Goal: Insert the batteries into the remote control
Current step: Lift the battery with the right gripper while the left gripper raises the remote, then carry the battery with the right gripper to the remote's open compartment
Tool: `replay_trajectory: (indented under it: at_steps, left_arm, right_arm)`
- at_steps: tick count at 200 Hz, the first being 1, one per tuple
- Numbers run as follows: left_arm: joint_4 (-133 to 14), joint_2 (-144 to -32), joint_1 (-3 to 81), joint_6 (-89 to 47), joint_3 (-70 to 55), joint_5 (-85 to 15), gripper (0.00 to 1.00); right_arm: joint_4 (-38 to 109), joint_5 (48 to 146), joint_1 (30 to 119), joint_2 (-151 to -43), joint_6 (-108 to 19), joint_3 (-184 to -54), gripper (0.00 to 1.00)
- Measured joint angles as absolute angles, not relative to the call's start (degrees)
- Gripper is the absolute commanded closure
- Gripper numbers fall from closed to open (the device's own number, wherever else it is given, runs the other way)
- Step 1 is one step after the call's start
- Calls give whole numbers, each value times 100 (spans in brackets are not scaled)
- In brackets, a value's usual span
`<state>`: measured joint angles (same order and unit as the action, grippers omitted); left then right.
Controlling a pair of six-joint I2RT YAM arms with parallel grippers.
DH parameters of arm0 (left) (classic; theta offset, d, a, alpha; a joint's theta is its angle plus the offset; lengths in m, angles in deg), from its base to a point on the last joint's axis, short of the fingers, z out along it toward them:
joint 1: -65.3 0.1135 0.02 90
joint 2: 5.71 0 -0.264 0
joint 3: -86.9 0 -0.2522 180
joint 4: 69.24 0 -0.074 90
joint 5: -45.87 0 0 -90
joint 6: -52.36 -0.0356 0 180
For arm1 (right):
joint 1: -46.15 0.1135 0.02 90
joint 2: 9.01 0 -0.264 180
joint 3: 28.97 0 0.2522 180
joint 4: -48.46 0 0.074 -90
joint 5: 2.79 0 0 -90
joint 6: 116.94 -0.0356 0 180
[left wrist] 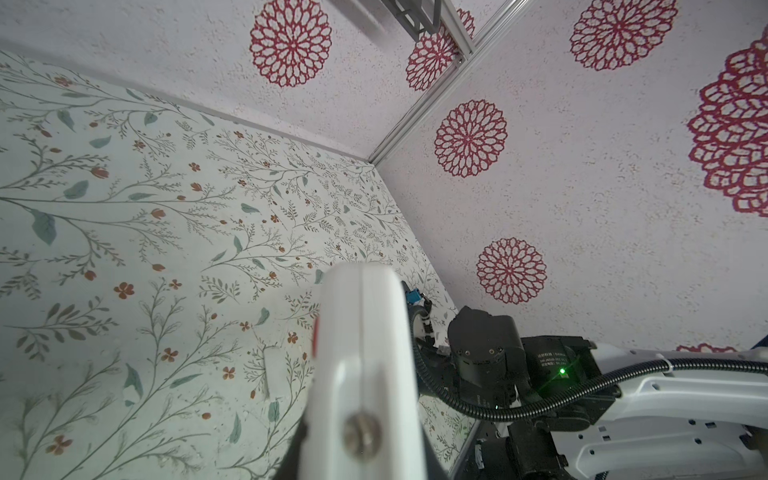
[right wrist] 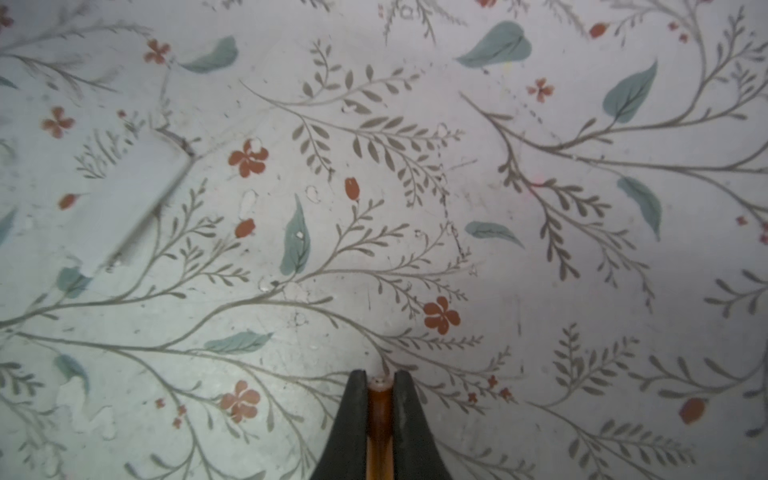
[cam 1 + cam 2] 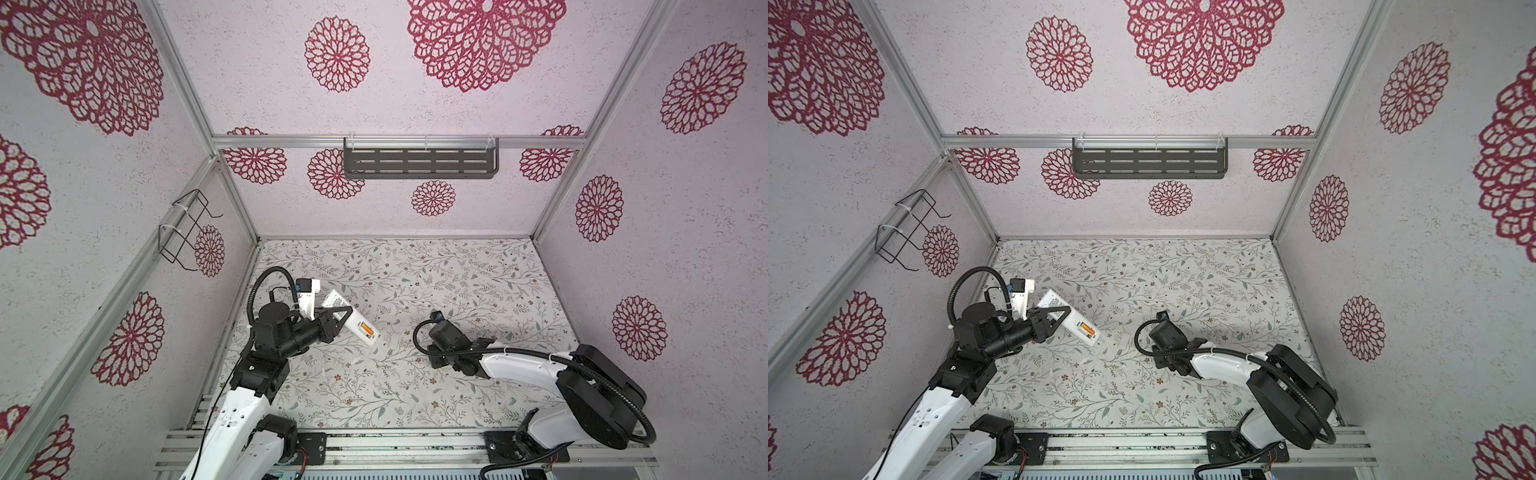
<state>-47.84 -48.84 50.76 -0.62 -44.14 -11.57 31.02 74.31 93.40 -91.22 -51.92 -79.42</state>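
My left gripper [image 3: 343, 318] [image 3: 1059, 316] is shut on the remote control [image 3: 351, 319] [image 3: 1071, 318], holding the long white bar tilted above the left of the table. Its plain back faces up with the battery bay uncovered, and one orange battery [image 3: 366, 331] [image 3: 1086, 331] lies in the bay. In the left wrist view the remote control [image 1: 361, 332] fills the space between the jaws of the left gripper [image 1: 365, 457]. My right gripper [image 2: 379, 376] points down at the table, shut on a second orange battery [image 2: 379, 405] with its pale end forward. In both top views its fingers are hidden under the right wrist [image 3: 451, 345] [image 3: 1169, 338].
A small white flat piece [image 1: 276, 374] [image 2: 137, 199] lies on the floral table [image 3: 415, 395] between the two arms. A dark slotted shelf [image 3: 420, 162] hangs on the back wall and a wire rack [image 3: 187, 228] on the left wall. Walls close in three sides.
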Motion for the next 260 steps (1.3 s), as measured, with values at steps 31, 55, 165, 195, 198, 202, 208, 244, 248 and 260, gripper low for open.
replay_trajectory:
  at_steps: [31, 55, 165, 195, 198, 202, 208, 244, 248, 260]
  left_arm:
    - [-5053, -4926, 5002, 204, -4669, -1113, 100]
    - [-5302, -5046, 4986, 386, -4809, -969, 100]
    - [-5956, -5308, 4969, 1050, -4910, 239, 100]
    - [-5870, -5291, 4969, 1050, -4829, 506, 100]
    - [-5864, -5291, 4969, 1048, -4820, 530, 100]
    - [-5862, -5291, 4969, 1050, -4816, 567, 100]
    - [-5857, -5293, 4969, 1055, -4814, 613, 100]
    - [-6015, -5391, 4973, 1267, -4814, 884, 100]
    - [-6076, -5418, 4984, 1321, -4816, 926, 100]
    - [-6244, -5472, 5019, 1455, -4831, 1000, 100]
  right_arm:
    - [3548, 7695, 9340, -8493, -4857, -7800, 90]
    - [3843, 8053, 9340, -8042, -4494, -7793, 90]
    - [5194, 10418, 9451, -7031, -3447, -8066, 91]
    - [5572, 10759, 9797, -7225, -3305, -8361, 90]
    - [5613, 10788, 9836, -7243, -3294, -8383, 90]
    - [5675, 10827, 9904, -7277, -3262, -8414, 90]
    - [5760, 10880, 9996, -7326, -3229, -8453, 91]
    - [6107, 11068, 10354, -7612, -3098, -8547, 91]
    - [6129, 11072, 10380, -7636, -3096, -8547, 91]
    - [6193, 11089, 10430, -7691, -3093, -8545, 91]
